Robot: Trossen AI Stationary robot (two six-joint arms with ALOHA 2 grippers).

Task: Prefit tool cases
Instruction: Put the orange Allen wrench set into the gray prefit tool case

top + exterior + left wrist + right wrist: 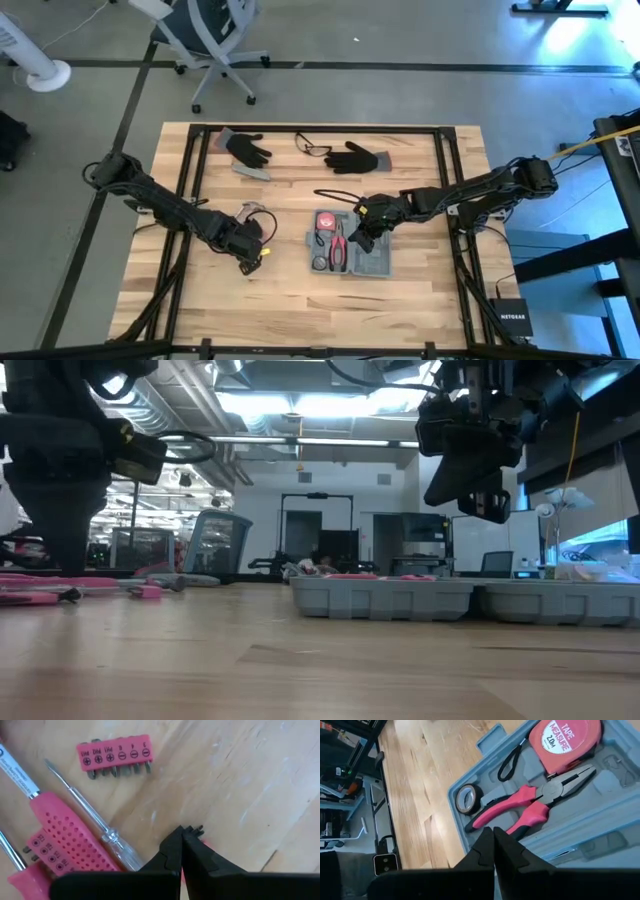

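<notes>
While the tool case (350, 246) lies opened flat at table centre, holding pliers (530, 807) and a tape measure (565, 742), the right gripper (358, 240) hovers above it, fingers pressed together. Left gripper (250, 264), likewise pressed together, sits among loose red-handled tools (65, 835) well apart.

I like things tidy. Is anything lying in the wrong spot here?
Yes. The tool case already holds pliers, tape measure and a tape roll, but a screwdriver and pink bit holder lie loose on the table beside the shut left gripper.
</notes>
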